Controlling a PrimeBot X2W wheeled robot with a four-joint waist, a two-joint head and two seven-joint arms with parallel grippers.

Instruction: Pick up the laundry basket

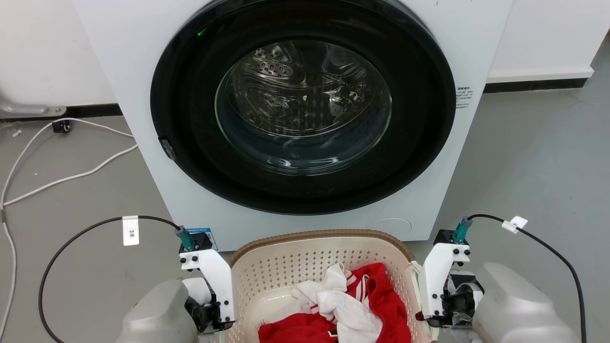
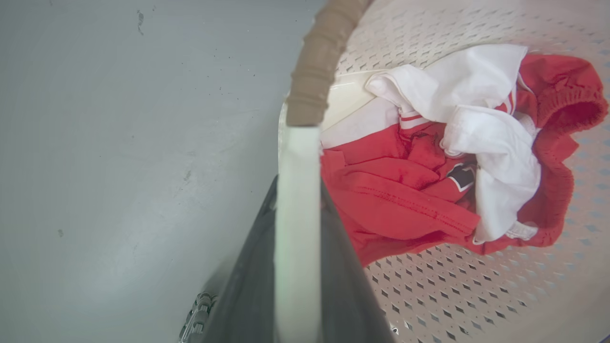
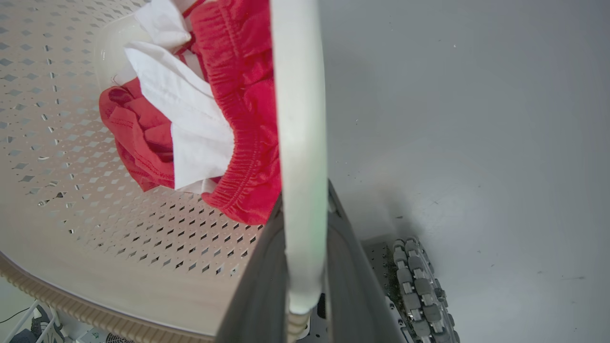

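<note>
The washing machine (image 1: 305, 109) stands behind the laundry basket (image 1: 314, 235).

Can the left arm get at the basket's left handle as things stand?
Probably yes: the left hand has the basket's white handle pinched between its fingers, with nothing in the way.

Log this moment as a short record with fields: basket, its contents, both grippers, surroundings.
basket: laundry basket, right in front of the washing machine
contents: red and white clothes, bunched at the bottom
left gripper: shut on the left handle
right gripper: shut on the right handle
surroundings: grey floor; cannot tell whether the basket is off it
</note>
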